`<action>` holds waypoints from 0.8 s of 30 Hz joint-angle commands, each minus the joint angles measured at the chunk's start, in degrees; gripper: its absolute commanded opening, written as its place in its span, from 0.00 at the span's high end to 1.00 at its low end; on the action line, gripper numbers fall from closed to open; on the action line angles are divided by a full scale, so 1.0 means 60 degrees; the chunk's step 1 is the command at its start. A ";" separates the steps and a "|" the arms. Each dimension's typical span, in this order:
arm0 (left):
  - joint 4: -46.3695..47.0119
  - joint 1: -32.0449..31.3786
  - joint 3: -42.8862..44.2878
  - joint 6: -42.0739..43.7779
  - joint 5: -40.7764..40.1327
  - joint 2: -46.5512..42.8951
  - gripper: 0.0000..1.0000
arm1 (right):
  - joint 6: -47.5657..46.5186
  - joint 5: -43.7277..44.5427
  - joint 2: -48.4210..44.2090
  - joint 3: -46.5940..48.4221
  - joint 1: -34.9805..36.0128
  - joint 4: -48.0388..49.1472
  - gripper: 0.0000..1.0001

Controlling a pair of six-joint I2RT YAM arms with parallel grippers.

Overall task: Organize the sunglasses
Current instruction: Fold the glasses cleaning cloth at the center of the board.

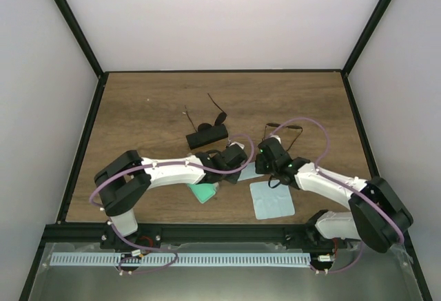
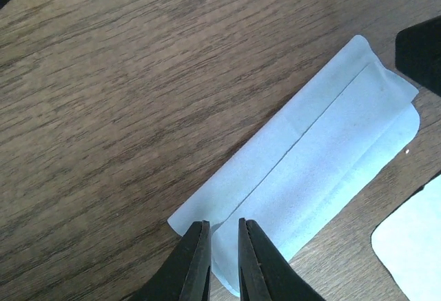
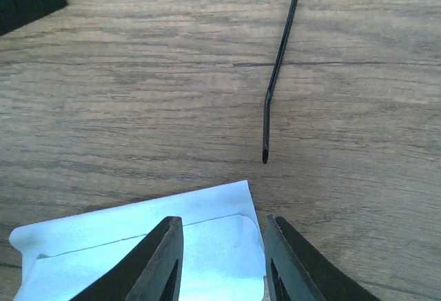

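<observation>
Nearest the arm bases, a flat light blue square cloth (image 1: 271,199) is spread on the brown wood-grain tabletop (image 1: 138,108). To its left is a small teal-green folded piece (image 1: 203,192) whose nature cannot be told. Just beyond, a folded light blue cloth (image 2: 310,170) lies between the two arms. The left end effector (image 2: 222,224) is poised over the near corner of this folded cloth with its jaws parted by only a sliver; nothing is seen to be gripped, as the cloth lies flat beneath. The right end effector (image 3: 222,222) is held over what appears to be the other end of the same cloth, its jaws moderately apart and nothing between them. Farther out, one pair of thin dark wire-framed sunglasses (image 1: 284,130) lies just beyond the right end effector, with one slender arm reaching towards the cloth. An oblong black case (image 1: 207,136) is set beyond the left end effector, and the second pair of sunglasses (image 1: 219,117) is seen just behind it, touching or nearly so. Neither pair is seen stowed or aligned, so the task is judged to be at an early stage: one cloth lies folded, and both pairs are yet to be put in order.
</observation>
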 commanded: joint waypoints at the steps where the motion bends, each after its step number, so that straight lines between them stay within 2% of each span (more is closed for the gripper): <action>1: 0.0153 -0.0024 -0.0035 -0.0007 -0.0097 -0.0147 0.86 | -0.0027 -0.0032 -0.0265 -0.0011 0.0044 0.0094 0.67; 7: 0.0336 -0.0033 -0.0030 -0.0020 -0.0277 0.0054 0.86 | -0.0194 -0.1022 0.0348 0.0149 0.0053 0.0534 0.75; 13: 0.0562 0.0056 0.0069 -0.0007 -0.0294 0.0439 0.86 | -0.0199 -0.1209 0.0577 0.0063 0.0148 0.0892 0.82; 24: 0.0504 0.0242 0.0461 0.0132 -0.0046 0.1356 0.87 | -0.0292 -0.2148 0.0924 0.0097 0.0192 0.1452 0.84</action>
